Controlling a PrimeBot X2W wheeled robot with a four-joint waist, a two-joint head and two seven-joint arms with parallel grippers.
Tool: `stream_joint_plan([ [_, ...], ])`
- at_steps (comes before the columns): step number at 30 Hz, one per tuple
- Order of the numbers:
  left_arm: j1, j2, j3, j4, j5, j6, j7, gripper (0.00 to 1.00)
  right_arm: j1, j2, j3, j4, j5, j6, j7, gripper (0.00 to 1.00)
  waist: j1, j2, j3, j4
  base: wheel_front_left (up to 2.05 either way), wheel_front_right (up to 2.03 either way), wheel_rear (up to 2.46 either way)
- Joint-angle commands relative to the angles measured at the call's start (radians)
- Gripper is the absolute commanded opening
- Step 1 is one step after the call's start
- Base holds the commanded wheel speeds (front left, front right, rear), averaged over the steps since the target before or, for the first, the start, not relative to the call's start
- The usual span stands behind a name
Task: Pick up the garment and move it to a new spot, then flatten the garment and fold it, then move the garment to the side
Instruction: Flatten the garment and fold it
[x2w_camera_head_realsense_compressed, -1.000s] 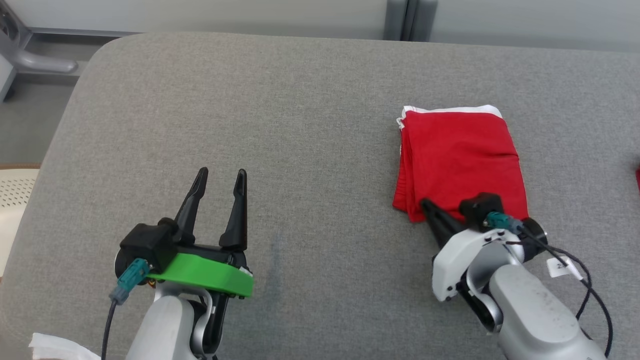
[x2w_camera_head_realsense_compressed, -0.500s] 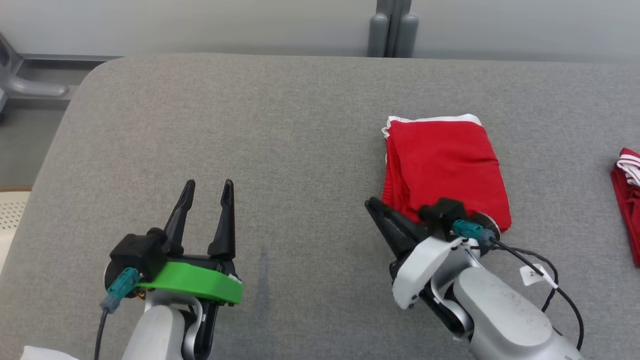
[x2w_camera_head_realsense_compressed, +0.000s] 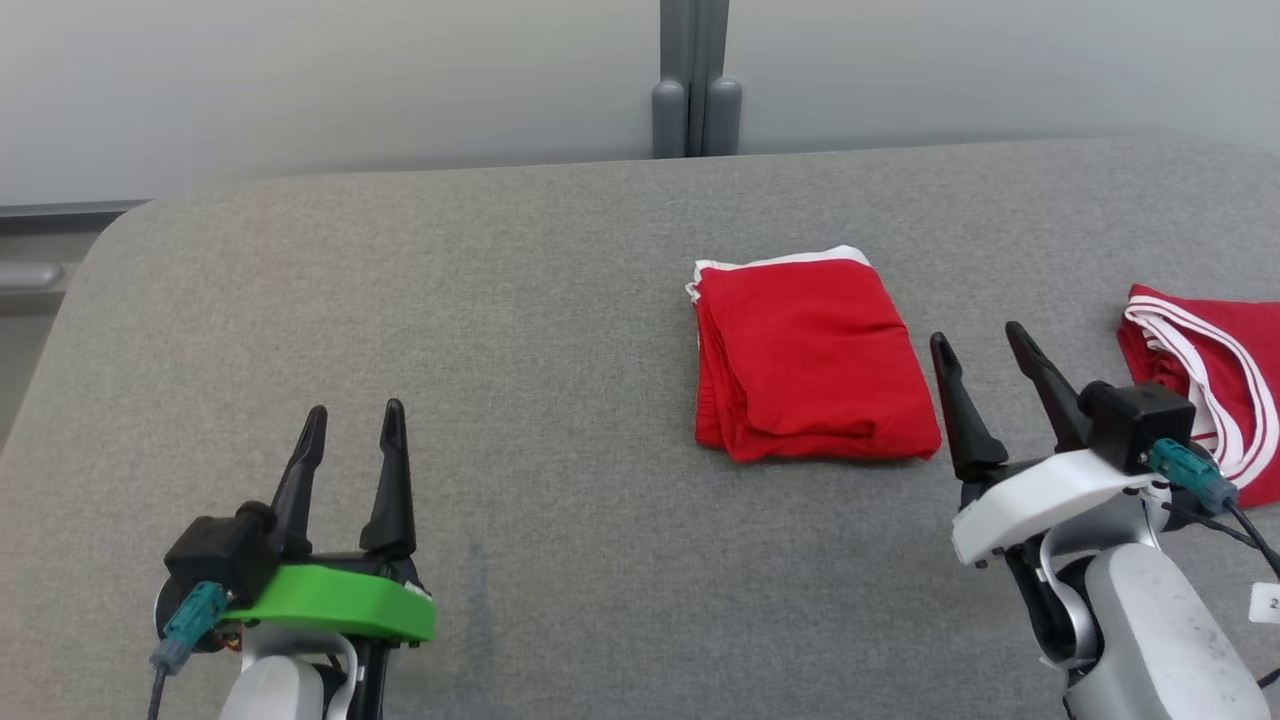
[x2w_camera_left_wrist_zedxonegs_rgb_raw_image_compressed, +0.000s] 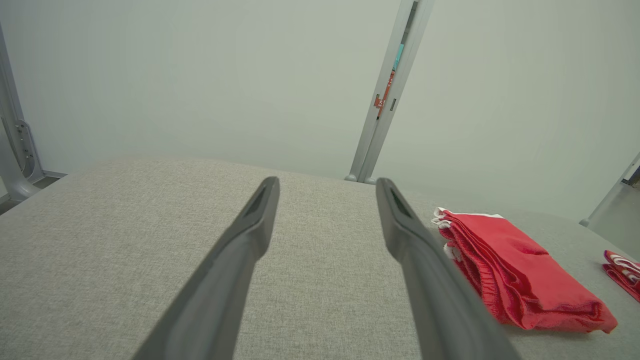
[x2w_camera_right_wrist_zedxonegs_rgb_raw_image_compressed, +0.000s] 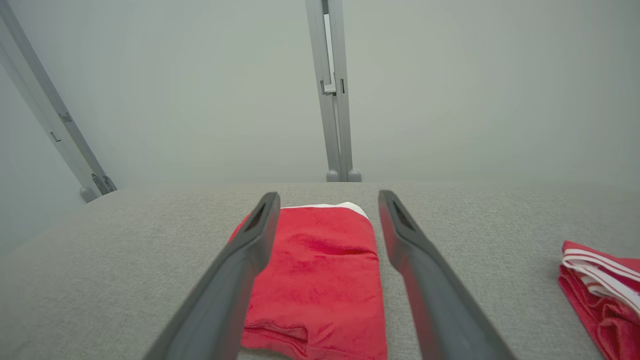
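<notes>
Table (x2w_camera_head_realsense_compressed: 400, 300) (grey fabric), folded garment (x2w_camera_head_realsense_compressed: 810, 360), pale wall (x2w_camera_head_realsense_compressed: 300, 80)

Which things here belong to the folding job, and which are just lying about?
Job: folded red fabric garment with white edge; open right hand beside it; open left hand.
Lying about: second red garment with white stripes, far right; grey metal post behind the grey padded table.

The folded garment (x2w_camera_head_realsense_compressed: 810, 370) is coloured plain red, with a white band at its far edge. The second garment (x2w_camera_head_realsense_compressed: 1200, 370) is red, crossed by white stripes. The table cover (x2w_camera_head_realsense_compressed: 450, 330) is flecked grey. Black fingers are seen on the left gripper (x2w_camera_head_realsense_compressed: 355, 408), collared in green, and on the right gripper (x2w_camera_head_realsense_compressed: 975, 334), collared in white. Teal connectors (x2w_camera_head_realsense_compressed: 190, 612) are noted.
</notes>
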Motion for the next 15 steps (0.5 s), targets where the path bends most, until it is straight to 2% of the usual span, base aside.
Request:
stream_joint_plan([
  [1, 0.025, 0.008, 0.014, -0.001, 0.012, -0.002, -0.002, 1.0, 0.021, 0.003, -0.024, -0.009, -0.015, 0.0, 0.008, 1.0, 0.0, 0.0, -0.021, -0.024, 0.0, 0.0, 0.0],
  [7, 0.062, 0.009, 0.039, 0.0, 0.023, -0.002, -0.002, 1.0, 0.049, 0.005, -0.092, 0.005, -0.047, 0.0, 0.032, 1.0, 0.0, 0.0, -0.044, -0.045, 0.0, 0.0, 0.0],
  [15, 0.082, 0.01, 0.06, 0.013, 0.025, -0.002, -0.002, 1.0, 0.051, -0.004, -0.094, 0.05, -0.047, 0.0, 0.02, 1.0, 0.0, 0.0, -0.063, -0.043, 0.0, 0.0, 0.0],
])
